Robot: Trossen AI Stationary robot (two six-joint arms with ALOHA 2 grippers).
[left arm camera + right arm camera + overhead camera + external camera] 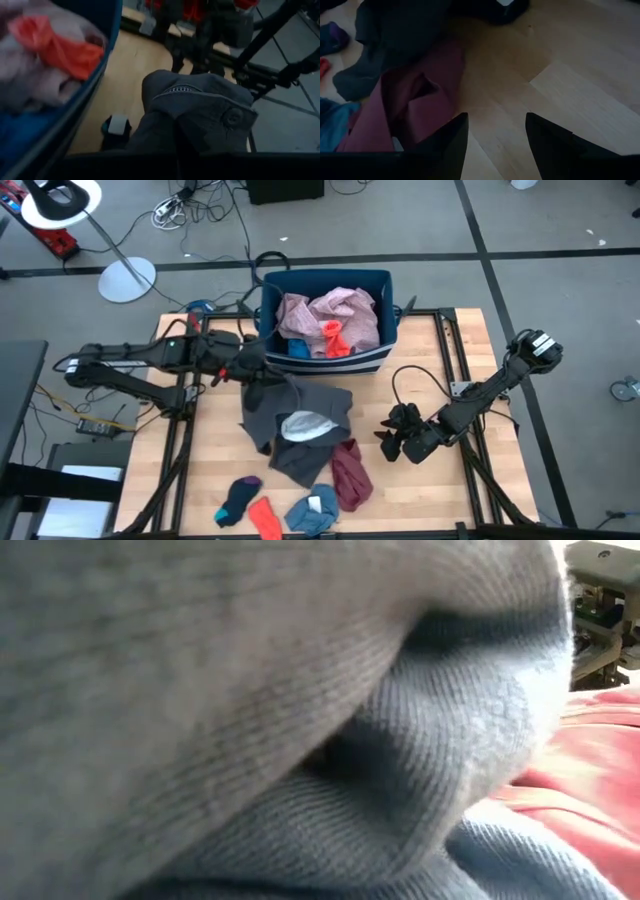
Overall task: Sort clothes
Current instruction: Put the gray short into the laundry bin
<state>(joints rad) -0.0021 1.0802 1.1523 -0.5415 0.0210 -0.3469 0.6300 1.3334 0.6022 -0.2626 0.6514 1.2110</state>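
Observation:
My left gripper (257, 371) is shut on a dark grey garment (305, 405) with a button (233, 118) and a zip (180, 89). It hangs just in front of the blue bin (385, 358), which holds pale pink (350, 310), orange-red (334, 338) and blue clothes. My right gripper (495, 145) stands open above bare wood, to the right of a maroon garment (415, 105). A dark sock (238, 500), an orange-red sock (265, 518) and a grey-teal piece (312, 510) lie near the front edge. My left gripper holds the dark grey garment by its upper end (268, 380), coming in from the table's left and slanting down. The cloth bunches over the fingers in the left wrist view and hides them. The garment hangs slack below, its lower part (300, 460) lying on the table.
A pale lining (305, 425) shows inside the grey garment. Grey-blue cloth (300, 740) pressed close fills the low view, with pink-red cloth (590, 770) to its right. Bare wood (440, 490) lies at the front right. Cables and a lamp stand (125, 278) are on the floor beyond the table.

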